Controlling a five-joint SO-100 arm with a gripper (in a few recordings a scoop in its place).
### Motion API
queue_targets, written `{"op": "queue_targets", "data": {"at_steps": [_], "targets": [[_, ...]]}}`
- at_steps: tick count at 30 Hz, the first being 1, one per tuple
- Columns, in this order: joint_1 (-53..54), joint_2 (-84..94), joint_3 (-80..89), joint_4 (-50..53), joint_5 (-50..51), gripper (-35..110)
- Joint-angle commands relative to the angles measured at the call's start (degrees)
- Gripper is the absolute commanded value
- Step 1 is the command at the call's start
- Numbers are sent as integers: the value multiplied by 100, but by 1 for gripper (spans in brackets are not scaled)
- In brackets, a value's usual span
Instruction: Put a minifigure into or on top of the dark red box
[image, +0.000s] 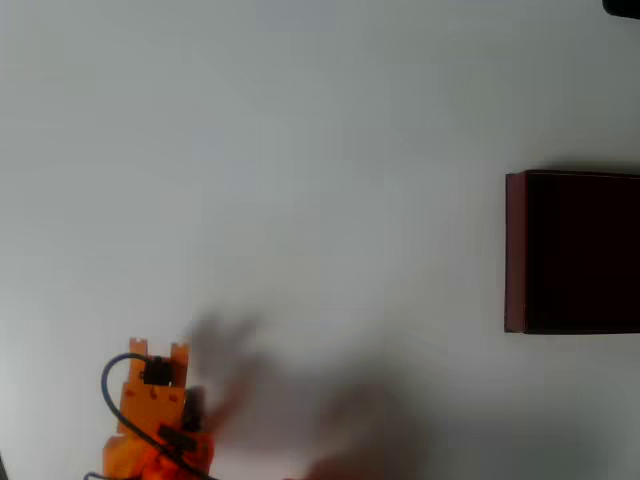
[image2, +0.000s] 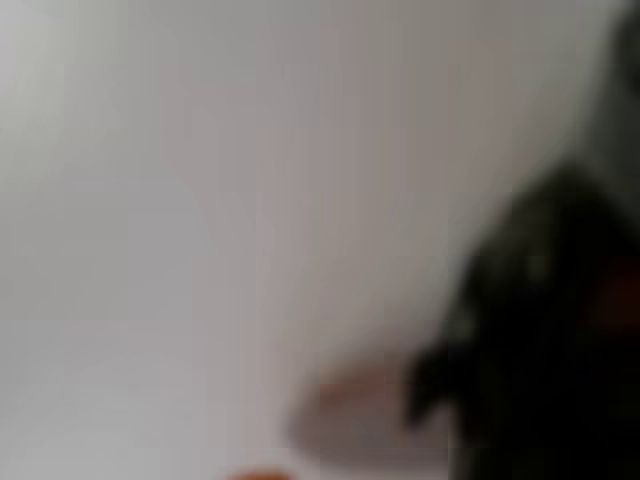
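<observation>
The dark red box (image: 515, 250) lies at the right edge of the overhead view, its thin maroon wall around a nearly black interior, partly cut off by the frame. My orange gripper (image: 160, 362) sits at the bottom left, far from the box, and its fingers cannot be made out. A small dark bit (image: 193, 405) shows against the arm's right side; I cannot tell whether it is the minifigure. In the wrist view a large dark shape (image2: 545, 340) stands at the right, too blurred to identify.
The white table (image: 300, 180) stretches bare between the arm and the box. Soft grey shadows (image: 300, 410) fall on it right of the arm. A blue cable (image: 108, 385) loops off the arm's left side. A dark object (image: 625, 6) peeks in at the top right corner.
</observation>
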Motion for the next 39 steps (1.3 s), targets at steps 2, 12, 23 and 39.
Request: {"op": "queue_targets", "data": {"at_steps": [2,12,23,39], "targets": [[-70,53,211,-193,18,18],[44,193,448,-475,-255,2],[527,114,-861,1257,-984,10],[571,-659,-1002,97,-483,15]]}}
